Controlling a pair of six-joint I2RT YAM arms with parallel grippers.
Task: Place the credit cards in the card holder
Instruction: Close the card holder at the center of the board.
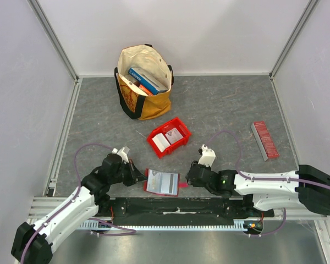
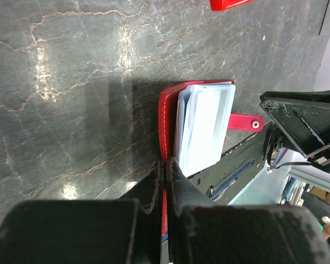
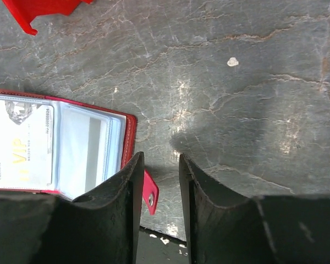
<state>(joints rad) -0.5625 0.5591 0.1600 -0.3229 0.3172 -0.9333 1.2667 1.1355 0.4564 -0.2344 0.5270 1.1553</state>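
The wallet (image 1: 162,183) is lying open on the table (image 1: 225,110) just ahead of the arm bases, between the two grippers, with its clear sleeves facing up. The left gripper (image 2: 164,184) is reaching in from the left, and its fingers (image 2: 182,190) are pinching the wallet's red cover edge, which is running straight between them with no gap showing. The right gripper (image 3: 160,181) is sitting low at the wallet's opposite side, just off the cover's edge; its fingers (image 3: 126,192) are standing narrowly apart and are not squeezing anything. The snap tab (image 3: 150,193) is poking out from the cover into that gap, close against one finger, though whether it is touching cannot be told. A VIP card (image 3: 21,147) is sitting in one sleeve, and the sleeve beside it, nearer the right gripper, is looking pale and see-through. Two white cards (image 1: 161,143) are lying in the bin (image 1: 177,147), which is standing near the wallet, farther out on the table. Beyond it a bag (image 1: 148,107) is holding books (image 1: 143,77), and a ridged red strip (image 1: 264,140) is lying well off to the right
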